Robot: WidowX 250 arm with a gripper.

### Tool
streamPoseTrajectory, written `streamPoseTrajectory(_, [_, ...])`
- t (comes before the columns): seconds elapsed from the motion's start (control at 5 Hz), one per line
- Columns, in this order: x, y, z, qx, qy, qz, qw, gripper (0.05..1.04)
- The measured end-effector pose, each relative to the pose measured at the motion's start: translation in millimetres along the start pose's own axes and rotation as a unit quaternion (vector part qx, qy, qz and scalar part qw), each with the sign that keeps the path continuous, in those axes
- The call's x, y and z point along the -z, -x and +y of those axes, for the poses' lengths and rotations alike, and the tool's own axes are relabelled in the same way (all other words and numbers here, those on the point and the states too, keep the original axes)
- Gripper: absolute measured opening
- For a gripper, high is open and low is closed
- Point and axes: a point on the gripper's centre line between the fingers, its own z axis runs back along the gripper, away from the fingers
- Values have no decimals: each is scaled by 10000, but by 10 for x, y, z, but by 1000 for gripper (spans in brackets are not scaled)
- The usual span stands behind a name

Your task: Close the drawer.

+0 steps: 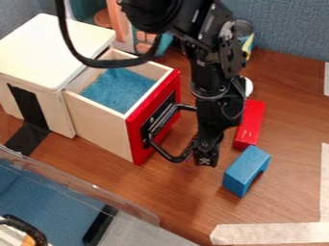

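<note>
Nearest the camera, at the near left corner, a black cable [24, 228] is found, with a clear panel [83, 185] set slantwise just beyond it. Closure of the drawer [99, 126] is judged outstanding: the drawer is seen standing well out of the white cabinet [38, 50], left of the scene's centre, with its wooden side wall exposed and a blue cloth [119, 90] visible inside. No part of the closing can be certified as done; the whole inward push is assessed as remaining. The red front [139, 151] is pointed to the right and somewhat near, so travel towards the far left is called for. The long axis of the front is laid from near left to far right, across that line of travel; the drawer's own long axis cannot be determined, its rear being hidden by the cabinet. The arm [218, 72] is noted hanging from the far edge, with the gripper [205, 154] low beside the black handle [164, 116], on its right. The gripper is open; whether it is engaged on the handle cannot be told. A red block [251, 122] and a blue block [246, 169] are recorded to the right, outside the judged path of closure.
</note>
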Motion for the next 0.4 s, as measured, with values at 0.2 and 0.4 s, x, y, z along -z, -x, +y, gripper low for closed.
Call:
streamPoseTrajectory(0.2, [3, -49, -45, 128, 21, 27, 9999, 1000])
streamPoseTrajectory(0.4, [13, -56, -36, 117, -3, 23, 9999, 1000])
